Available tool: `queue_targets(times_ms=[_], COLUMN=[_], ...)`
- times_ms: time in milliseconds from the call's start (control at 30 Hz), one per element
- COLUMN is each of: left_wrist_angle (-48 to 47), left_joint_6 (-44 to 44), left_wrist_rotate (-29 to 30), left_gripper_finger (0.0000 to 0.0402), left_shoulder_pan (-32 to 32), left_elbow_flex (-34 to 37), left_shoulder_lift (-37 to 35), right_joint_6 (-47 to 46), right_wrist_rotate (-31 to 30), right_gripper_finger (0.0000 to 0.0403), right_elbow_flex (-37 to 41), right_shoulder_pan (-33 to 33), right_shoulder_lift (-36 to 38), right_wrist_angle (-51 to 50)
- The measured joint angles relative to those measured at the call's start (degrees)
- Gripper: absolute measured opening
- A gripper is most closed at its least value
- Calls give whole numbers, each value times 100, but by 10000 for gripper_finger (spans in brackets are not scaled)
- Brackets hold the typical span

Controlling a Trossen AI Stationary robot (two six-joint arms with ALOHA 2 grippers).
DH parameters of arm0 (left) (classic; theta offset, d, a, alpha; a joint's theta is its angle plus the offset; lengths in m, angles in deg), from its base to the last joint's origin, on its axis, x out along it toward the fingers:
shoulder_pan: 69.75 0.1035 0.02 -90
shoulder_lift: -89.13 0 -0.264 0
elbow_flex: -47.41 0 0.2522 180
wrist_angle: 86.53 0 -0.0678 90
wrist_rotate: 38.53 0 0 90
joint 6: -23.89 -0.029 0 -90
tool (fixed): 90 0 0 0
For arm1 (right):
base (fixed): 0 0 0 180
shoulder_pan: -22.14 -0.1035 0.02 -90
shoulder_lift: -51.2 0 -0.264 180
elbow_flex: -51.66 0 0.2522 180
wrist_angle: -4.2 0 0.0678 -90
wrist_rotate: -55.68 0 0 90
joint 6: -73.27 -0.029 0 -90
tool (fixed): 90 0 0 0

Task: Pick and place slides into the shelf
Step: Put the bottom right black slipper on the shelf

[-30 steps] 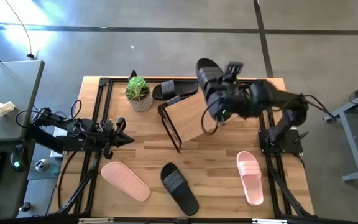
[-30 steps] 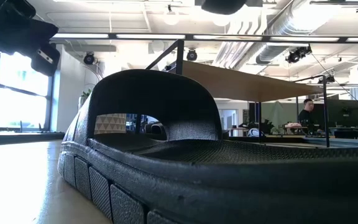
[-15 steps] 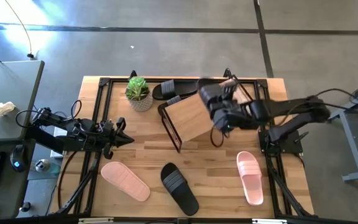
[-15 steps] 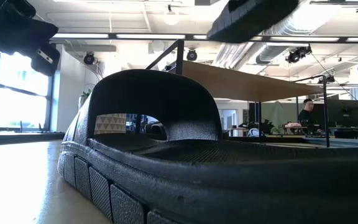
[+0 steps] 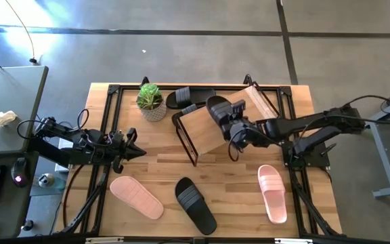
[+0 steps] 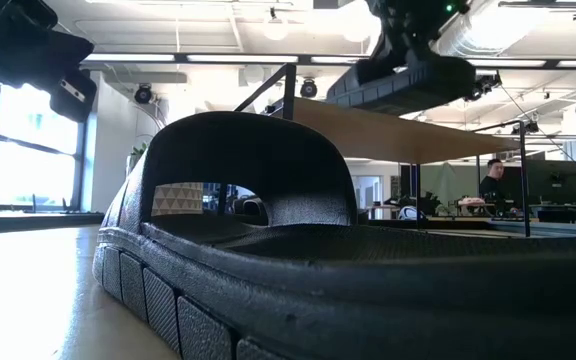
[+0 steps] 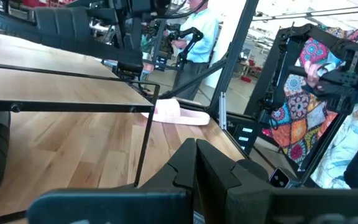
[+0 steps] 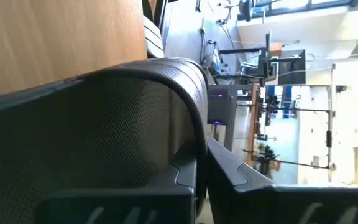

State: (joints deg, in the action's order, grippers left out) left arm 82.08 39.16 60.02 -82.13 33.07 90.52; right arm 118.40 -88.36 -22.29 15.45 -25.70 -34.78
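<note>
The shelf (image 5: 202, 129), a black frame with a light wood board, stands mid-table. My right gripper (image 5: 234, 130) is shut on a black slide (image 5: 219, 110) just above that board; in the low view the slide (image 6: 408, 78) hangs over the board (image 6: 408, 135). Another black slide (image 5: 188, 97) lies at the far edge, and a third one (image 5: 195, 205) lies sole down near the front. Two pink slides (image 5: 136, 196) (image 5: 273, 193) lie flat at the near left and near right. My left gripper (image 5: 139, 151) waits shut at the table's left. My right gripper pinches the black slide between its two fingers (image 8: 185, 180), at the slide's end nearest the arm (image 5: 230, 125). It comes from the table's right, slanting down. The slide itself fills the wrist view and hides the exact part. The slide is lifted clear, roughly level above the board.
A potted green plant (image 5: 151, 102) stands at the far left of the shelf. The table's black frame rails (image 5: 110, 122) run along its edges. A desk with a keyboard (image 5: 5, 122) stands left of the table. A person (image 6: 493, 185) shows far off in the room.
My right gripper has come down with the black slide from high over the shelf to just above its board, and its wrist has rolled. It has stayed shut. In the low view the slide has sunk from the picture's top into full view.
</note>
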Motion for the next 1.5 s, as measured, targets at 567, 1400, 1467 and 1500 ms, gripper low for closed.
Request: queue_targets(times_ms=[567,1400,1467,1500], left_wrist_angle=[0,2,2,2], left_joint_6=[2,1,0,0], left_wrist_rotate=[2,0,0,0], left_gripper_finger=[1,1,1,1], left_shoulder_pan=[0,0,0,0], left_elbow_flex=[0,1,0,0], left_shoulder_lift=[0,1,0,2], right_joint_6=[-126,-4,-4,-4], right_wrist_rotate=[213,1128,1372,1485], right_gripper_finger=[0,10,18,22], right_elbow_flex=[10,10,10,10], right_shoulder_pan=[529,834,884,899], right_shoulder_lift=[0,-4,-4,-4], right_wrist_angle=[-28,-141,-165,-173])
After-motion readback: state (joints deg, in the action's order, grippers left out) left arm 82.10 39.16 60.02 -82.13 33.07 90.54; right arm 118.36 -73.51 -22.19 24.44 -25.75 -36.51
